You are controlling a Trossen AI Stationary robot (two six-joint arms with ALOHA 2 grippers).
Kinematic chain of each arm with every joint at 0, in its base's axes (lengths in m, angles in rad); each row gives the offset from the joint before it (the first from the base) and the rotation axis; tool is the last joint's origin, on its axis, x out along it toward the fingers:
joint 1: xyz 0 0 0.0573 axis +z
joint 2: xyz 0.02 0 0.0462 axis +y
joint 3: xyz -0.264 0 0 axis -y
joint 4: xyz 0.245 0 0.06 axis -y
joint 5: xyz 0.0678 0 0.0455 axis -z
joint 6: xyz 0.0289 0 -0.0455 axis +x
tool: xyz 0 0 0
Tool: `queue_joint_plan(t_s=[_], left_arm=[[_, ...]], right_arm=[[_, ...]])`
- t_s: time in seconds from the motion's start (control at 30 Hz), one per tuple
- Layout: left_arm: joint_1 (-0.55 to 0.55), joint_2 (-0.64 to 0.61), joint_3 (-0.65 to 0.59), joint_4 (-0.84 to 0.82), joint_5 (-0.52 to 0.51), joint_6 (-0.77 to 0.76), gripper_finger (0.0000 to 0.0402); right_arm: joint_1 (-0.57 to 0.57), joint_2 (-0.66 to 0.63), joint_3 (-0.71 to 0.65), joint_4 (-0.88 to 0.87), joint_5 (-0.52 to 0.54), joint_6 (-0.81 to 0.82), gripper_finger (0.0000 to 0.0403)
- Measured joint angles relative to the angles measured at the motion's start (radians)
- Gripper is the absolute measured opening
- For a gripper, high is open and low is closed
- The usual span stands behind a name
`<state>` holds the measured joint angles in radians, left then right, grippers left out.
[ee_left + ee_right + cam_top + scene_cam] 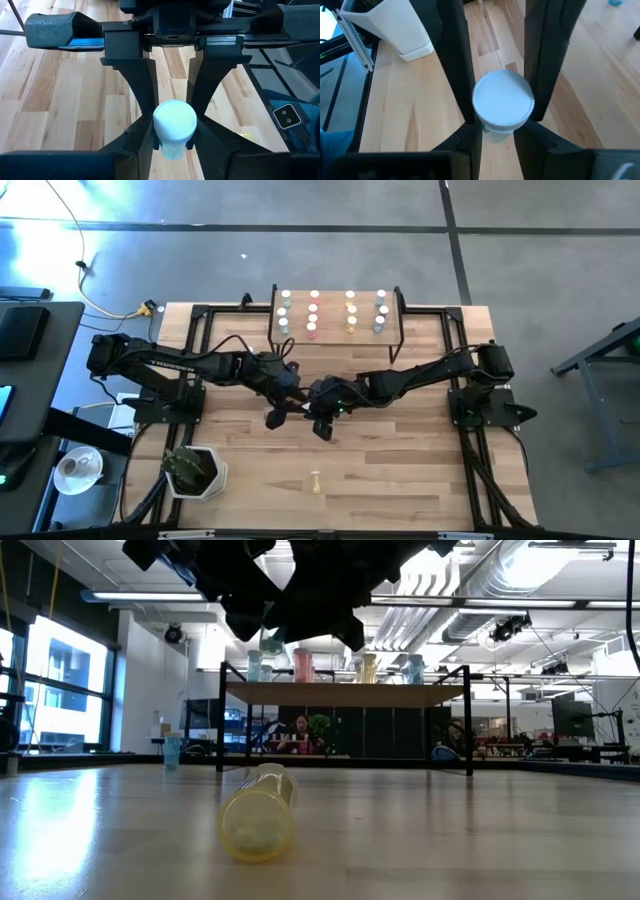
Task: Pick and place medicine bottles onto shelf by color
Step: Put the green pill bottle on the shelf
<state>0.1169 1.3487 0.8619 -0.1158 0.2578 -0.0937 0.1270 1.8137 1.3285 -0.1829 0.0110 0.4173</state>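
Observation:
My two grippers meet above the middle of the table, left gripper [297, 402] and right gripper [316, 404], both shut on one small pale green bottle with a white cap [174, 122], which also shows in the right wrist view [503, 103]. From above its white cap shows between the grippers. The shelf [338, 340] stands at the far edge on black legs and carries upright bottles in green, pink, yellow and blue columns [335, 667]. A yellow bottle [316, 480] lies on its side on the table near the front edge, and fills the low view [260, 812]. My left gripper pinches the bottle just under its white cap [172, 148] between its two fingers, coming slanting down from the table's left. The bottle stands upright, cap up, lifted clear of the table. My right gripper pinches the same bottle's body just below the cap [497, 131] between its two fingers, coming slanting down from the table's right, opposite the left gripper's fingers [457, 60].
A white pot with a plant [195, 472] stands at the table's front left, and shows in the right wrist view [410, 30]. A small blue bottle [172, 750] stands far off on the table. A person [300, 730] shows in the room behind the shelf.

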Motion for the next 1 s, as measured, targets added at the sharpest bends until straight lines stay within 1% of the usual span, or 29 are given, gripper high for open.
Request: queue_joint_plan(t_s=[0.1, 0.43, 0.53, 0.73, 0.8, 0.87, 1.0], left_arm=[[0.000, 0.000, 0.000, 0.000, 0.000, 0.000, 0.0110], [0.000, 0.000, 0.000, 0.000, 0.000, 0.000, 0.0112], [0.000, 0.000, 0.000, 0.001, 0.001, 0.000, 0.0113], [0.000, 0.000, 0.000, 0.003, -0.009, 0.001, 0.0113], [0.000, 0.000, 0.000, 0.003, -0.012, 0.001, 0.0113], [0.000, 0.000, 0.000, 0.003, -0.018, 0.001, 0.0113], [0.001, -0.002, 0.000, 0.004, -0.068, 0.003, 0.0113]], right_arm=[[-0.003, 0.000, 0.000, 0.000, -0.001, 0.001, 0.0083], [-0.005, -0.001, 0.000, -0.004, -0.012, -0.002, 0.0084], [-0.005, -0.001, 0.000, -0.005, -0.012, -0.004, 0.0100], [-0.010, -0.006, 0.000, -0.011, -0.020, -0.003, 0.0158], [-0.019, -0.022, -0.001, -0.028, -0.037, 0.005, 0.0172], [-0.029, -0.044, -0.001, -0.039, -0.051, 0.007, 0.0180], [-0.036, -0.088, -0.001, -0.077, -0.043, -0.020, 0.0183]])
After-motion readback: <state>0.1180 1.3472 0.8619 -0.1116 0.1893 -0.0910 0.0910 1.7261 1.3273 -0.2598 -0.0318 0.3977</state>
